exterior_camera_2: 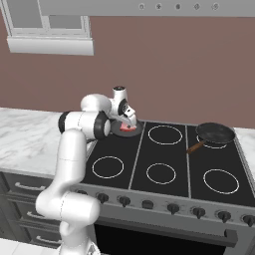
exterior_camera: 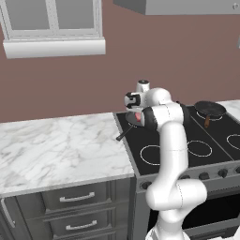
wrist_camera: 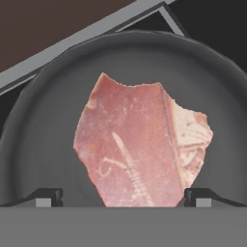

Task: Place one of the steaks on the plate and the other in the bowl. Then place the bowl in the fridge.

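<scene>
Pink-red steak — paler patch along one edge — flat in pan.

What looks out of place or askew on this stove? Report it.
Nothing looks spilled or damaged. A flat pink-red raw steak lies in a dark round frying pan on the black stove's rear left burner, with the open gripper hovering over it. A second black long-handled frying pan sits squarely on the rear right burner.
</scene>
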Controlling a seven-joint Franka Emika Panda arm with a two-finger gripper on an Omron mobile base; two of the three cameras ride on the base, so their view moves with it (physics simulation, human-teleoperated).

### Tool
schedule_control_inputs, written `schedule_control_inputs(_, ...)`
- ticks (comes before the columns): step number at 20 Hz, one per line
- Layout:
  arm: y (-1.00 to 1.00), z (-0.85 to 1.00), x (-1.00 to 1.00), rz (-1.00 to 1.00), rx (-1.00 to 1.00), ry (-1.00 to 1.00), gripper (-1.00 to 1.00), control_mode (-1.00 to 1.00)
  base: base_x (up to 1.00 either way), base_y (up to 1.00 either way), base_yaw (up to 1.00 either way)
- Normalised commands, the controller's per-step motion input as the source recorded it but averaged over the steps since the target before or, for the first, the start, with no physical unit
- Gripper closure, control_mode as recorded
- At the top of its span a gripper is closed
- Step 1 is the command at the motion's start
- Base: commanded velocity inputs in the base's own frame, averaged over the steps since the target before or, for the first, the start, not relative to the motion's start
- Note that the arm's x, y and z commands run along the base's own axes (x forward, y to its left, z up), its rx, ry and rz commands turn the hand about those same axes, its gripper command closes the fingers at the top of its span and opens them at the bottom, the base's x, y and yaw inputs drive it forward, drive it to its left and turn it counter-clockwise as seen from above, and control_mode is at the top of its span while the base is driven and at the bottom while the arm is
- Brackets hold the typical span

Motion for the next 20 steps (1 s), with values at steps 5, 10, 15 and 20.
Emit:
schedule_control_inputs(5,0.00,0.00,-0.03,0.00,0.00,0.02,-1.00,-1.00,0.00,0.00,0.00)
schedule_control_inputs(10,0.00,-0.12,0.00,0.00,0.00,0.02,-1.00,-1.00,0.00,0.00,0.00)
schedule_control_inputs(15,0.00,-0.14,-0.02,0.00,0.00,0.00,-1.00,-1.00,0.00,0.00,0.00)
schedule_control_inputs(20,0.00,-0.15,0.00,0.00,0.00,0.02,-1.00,-1.00,0.00,0.00,0.00)
